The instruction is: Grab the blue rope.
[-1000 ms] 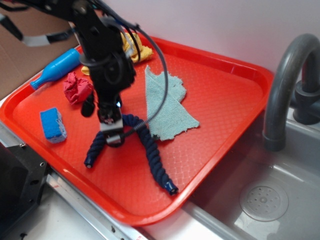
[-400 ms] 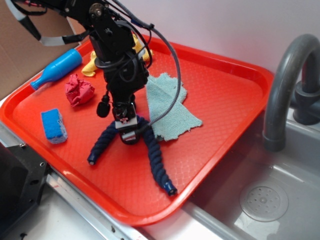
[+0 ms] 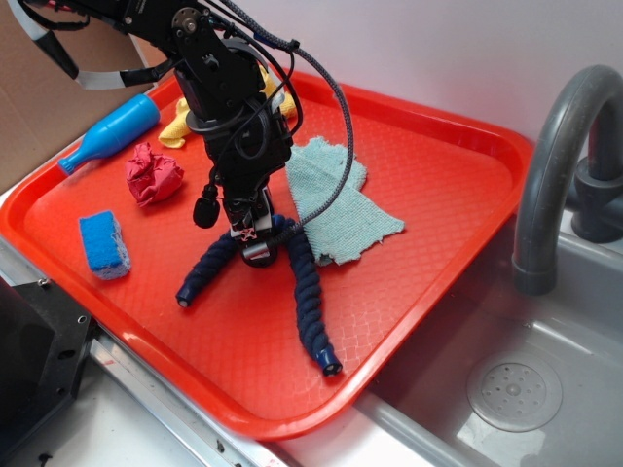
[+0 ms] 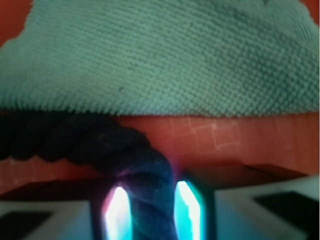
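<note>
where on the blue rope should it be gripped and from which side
Grip the blue rope at the top of its arch, from above. There the cord lies on the red tray, and the gripper already has a finger on each side of it.

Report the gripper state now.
Gripper: closing on the blue rope, at the top of its arch; fingers on both sides.

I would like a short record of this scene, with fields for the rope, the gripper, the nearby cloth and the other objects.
surface: red tray
blue rope: arch shape, both capped ends on the tray
gripper: at the top of the arch, fingers on either side of the rope
teal cloth: flat, just behind the rope
other objects: blue sponge, red crumpled cloth, blue bottle, yellow cloth
</note>
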Available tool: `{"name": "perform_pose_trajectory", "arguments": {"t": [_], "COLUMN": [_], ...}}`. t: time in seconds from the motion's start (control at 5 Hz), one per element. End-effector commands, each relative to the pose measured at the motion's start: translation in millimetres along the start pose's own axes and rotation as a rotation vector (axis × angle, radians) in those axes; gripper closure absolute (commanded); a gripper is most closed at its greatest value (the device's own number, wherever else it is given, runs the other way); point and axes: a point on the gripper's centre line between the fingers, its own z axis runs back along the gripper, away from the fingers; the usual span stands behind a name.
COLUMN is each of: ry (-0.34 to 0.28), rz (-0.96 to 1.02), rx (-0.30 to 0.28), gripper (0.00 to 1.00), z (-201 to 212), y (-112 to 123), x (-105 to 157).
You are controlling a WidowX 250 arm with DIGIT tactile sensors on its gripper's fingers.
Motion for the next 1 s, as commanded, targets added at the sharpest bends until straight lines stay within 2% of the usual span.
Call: {"name": "perform_pose_trajectory", "arguments": {"t": [0.0, 0.2, 0.6, 0.8], "ry": [-0.003, -0.082, -0.185, -0.170], "rz": [0.327, 0.532, 0.863, 0.757], "rx": [0.090, 0.077, 0.058, 0.029], "gripper": [1.00, 1.00, 1.00, 1.00], "z": [63, 114, 203, 200], "y": [-9, -3, 4, 10], "x": [-15, -24, -62, -60]}}
